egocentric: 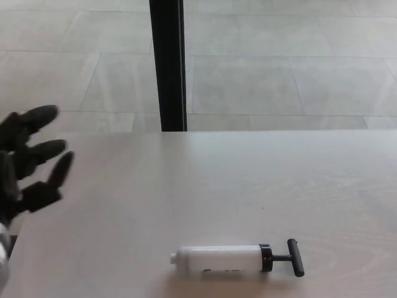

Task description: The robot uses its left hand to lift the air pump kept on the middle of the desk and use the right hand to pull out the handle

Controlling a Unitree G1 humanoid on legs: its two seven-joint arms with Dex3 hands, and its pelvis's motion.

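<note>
Now, line by line:

Left hand: the black left hand [28, 161] shows at the left edge of the frame, about mid-height, over the desk's left edge. Its fingers [42, 151] are spread apart and point toward the right, with nothing between them. It is well apart from the pump.

Right hand: not in the picture.

Air pump: the air pump [239, 258] lies on its side near the bottom of the frame, a little right of centre, its long axis running left to right. The barrel is white, with dark lettering along its lower side that is too small to read.

Handle: the black T-handle [294, 257] sits at the pump's right end, on a short black rod beside a black collar, close to the barrel.

Desk: the pale wood-grain desk [205, 186] fills the lower half of the frame.

Background: a grey tiled floor [279, 62] lies beyond the desk, and a black vertical post [167, 62] rises from the desk's far edge to the top of the frame, left of centre.
</note>
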